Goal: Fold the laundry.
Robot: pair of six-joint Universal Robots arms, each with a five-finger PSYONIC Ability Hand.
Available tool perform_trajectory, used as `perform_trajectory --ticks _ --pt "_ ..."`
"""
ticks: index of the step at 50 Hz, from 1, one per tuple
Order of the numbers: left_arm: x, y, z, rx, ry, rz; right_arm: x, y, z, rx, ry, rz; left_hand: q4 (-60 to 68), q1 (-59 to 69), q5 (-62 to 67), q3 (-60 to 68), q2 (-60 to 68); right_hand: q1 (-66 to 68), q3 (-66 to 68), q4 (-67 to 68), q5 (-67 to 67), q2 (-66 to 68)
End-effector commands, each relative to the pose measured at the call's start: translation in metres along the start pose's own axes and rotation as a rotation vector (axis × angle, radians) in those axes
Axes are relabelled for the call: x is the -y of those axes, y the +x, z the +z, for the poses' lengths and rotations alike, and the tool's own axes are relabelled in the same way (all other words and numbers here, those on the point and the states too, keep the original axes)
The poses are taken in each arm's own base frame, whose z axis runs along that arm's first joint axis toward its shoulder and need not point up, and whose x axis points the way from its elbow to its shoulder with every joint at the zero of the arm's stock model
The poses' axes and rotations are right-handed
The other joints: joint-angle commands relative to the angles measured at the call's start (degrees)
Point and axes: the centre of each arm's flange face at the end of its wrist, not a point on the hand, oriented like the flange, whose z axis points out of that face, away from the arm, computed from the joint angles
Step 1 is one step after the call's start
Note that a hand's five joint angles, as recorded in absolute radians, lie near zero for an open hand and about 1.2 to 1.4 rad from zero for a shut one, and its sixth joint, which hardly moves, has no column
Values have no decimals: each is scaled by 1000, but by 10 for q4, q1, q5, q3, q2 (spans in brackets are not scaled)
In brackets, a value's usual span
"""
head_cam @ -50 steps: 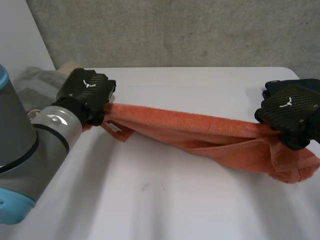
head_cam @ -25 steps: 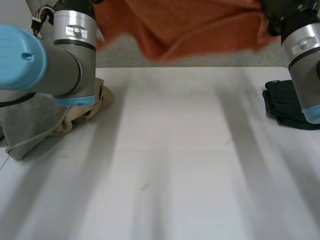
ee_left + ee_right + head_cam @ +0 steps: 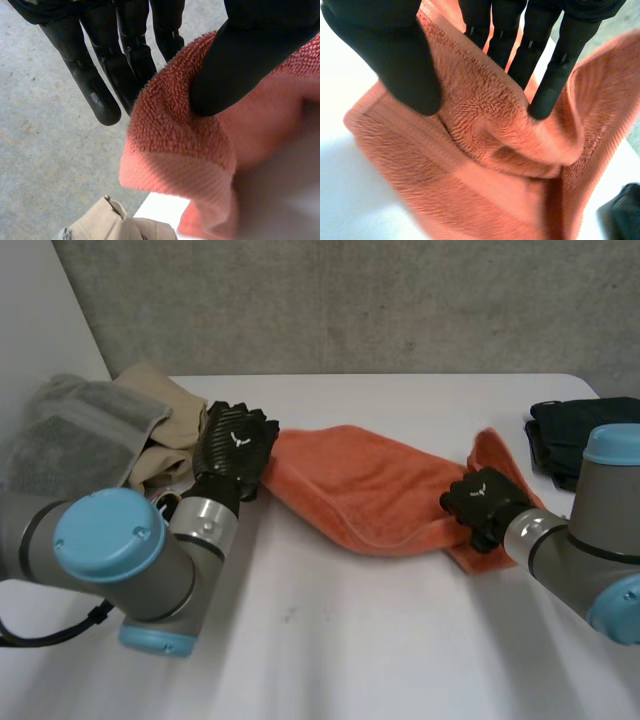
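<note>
Orange towel [image 3: 370,490], just one, lies mid-frame on the white table [image 3: 330,640], left hand [image 3: 238,445] at its left end, right hand [image 3: 485,502] at its right. Left wrist: thumb and fingers [image 3: 92,85] pinch its edge. Right wrist: same, pinching a fold.

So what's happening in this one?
The robot is working on an orange towel that lies rumpled on the white table. Its left hand pinches one end, its right hand the other. Grey and beige clothes sit piled beside the left hand; a black garment lies past the right.
</note>
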Motion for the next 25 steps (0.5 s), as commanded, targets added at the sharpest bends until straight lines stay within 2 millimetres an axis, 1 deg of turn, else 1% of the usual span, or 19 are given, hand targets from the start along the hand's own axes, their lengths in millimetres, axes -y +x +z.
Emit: perform_trajectory --ticks 1,4,7,11,12,15,16,18,20,21,23,24,25 --pt "19 -12 -15 9 19 -10 7 16 -26 -22 -26 40 113 172 139 117 114 -168 -164 -172 -171 -163" --pt "24 -16 -21 6 15 -13 8 16 -33 9 -61 47 113 172 139 117 114 -217 -213 -221 -220 -212" --pt "26 -17 -24 4 11 -13 10 19 -38 26 -78 54 113 172 139 117 114 -222 -218 -226 -226 -217" --pt "29 -19 -27 -2 5 -14 24 36 -40 -6 -44 26 113 172 139 117 114 -264 -260 -268 -268 -259" --pt "31 -20 -28 -1 6 -16 32 43 -41 -26 -8 -18 113 172 139 117 114 -265 -262 -270 -269 -261" --pt "33 -21 -30 -2 7 -19 43 52 -40 -47 40 -103 113 172 139 117 114 -262 -259 -266 -266 -257" --pt "35 -21 -30 -5 9 -21 51 60 -39 -62 74 -158 113 172 139 117 114 -262 -259 -266 -266 -257" --pt "36 -22 -31 -3 8 -21 58 66 -38 -70 109 -218 113 172 139 117 114 -262 -259 -266 -266 -257" --pt "36 -22 -31 -4 7 -21 63 70 -32 -55 155 -291 113 172 139 117 114 -262 -259 -266 -266 -257" --pt "36 -22 -31 -5 6 -21 62 70 -28 -47 167 -315 113 172 139 117 114 -260 -257 -265 -264 -256" --pt "37 -23 -31 -5 6 -21 57 69 -16 -23 176 -358 113 172 139 117 114 -260 -257 -265 -264 -256" --pt "37 -23 -31 -5 6 -21 51 69 -4 -10 177 -405 113 172 139 117 114 -259 -255 -263 -263 -254" --pt "37 -23 -31 -5 6 -21 48 69 2 -4 175 -426 113 172 139 117 114 -259 -255 -263 -263 -254"
